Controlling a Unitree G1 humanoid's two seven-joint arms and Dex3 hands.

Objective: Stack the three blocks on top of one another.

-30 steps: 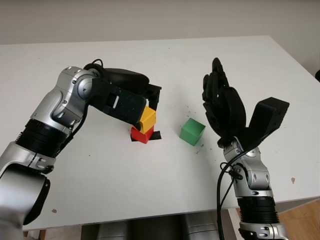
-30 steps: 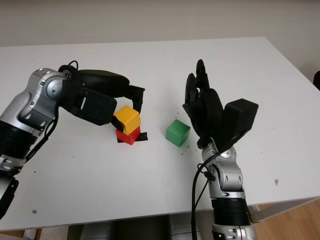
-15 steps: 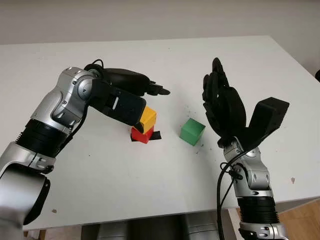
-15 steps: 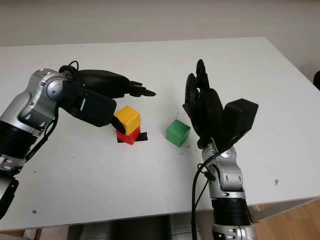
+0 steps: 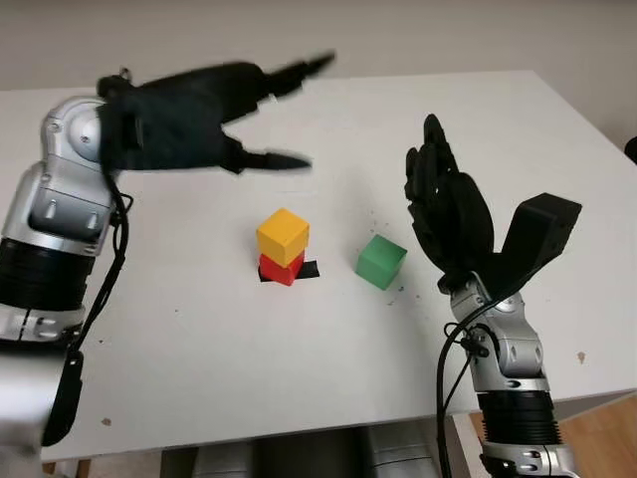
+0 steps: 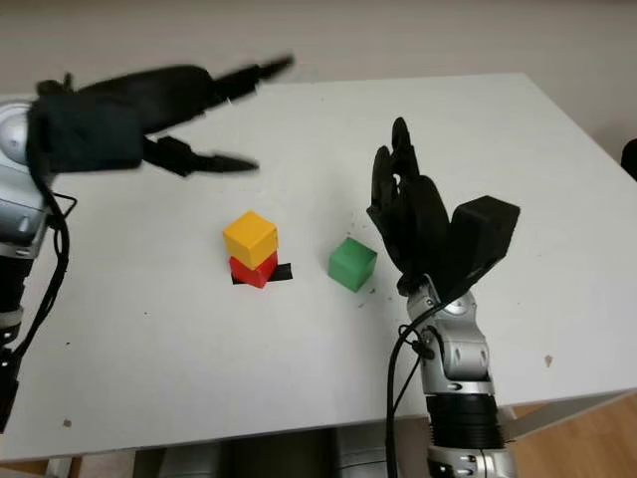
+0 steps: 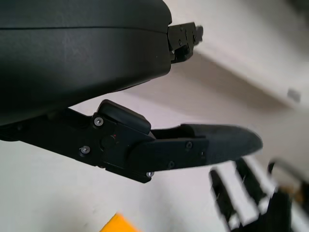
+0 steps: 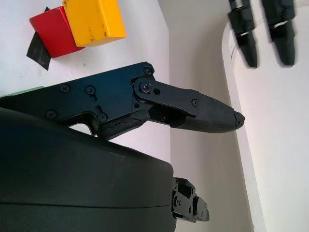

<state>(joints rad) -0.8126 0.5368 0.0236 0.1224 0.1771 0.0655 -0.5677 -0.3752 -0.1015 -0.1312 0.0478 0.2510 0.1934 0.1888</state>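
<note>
A white worktop [image 5: 299, 368] is filling most of the head views, its far edge running along the top of the frame.

The left robot hand [image 5: 214, 110] is hanging in the air at the upper left of the frame, above the worktop and well apart from the blocks. It is holding nothing and is open, one finger pointing toward the upper centre and another toward the middle of the frame.

The right robot hand [image 5: 448, 214] is standing upright at the right of centre, palm facing the blocks. It too is open and holding nothing, sitting near the green block without touching it.

The yellow block [image 5: 283, 235] is sitting on top of the red block [image 5: 281, 269] just left of centre, turned a little so it overhangs the red one. The red block is resting on the worktop beside a small black mark [image 5: 309, 269].

The green block [image 5: 381, 261] is lying alone on the worktop, right of the two-block stack and apart from it, between the stack and the right robot hand.
</note>
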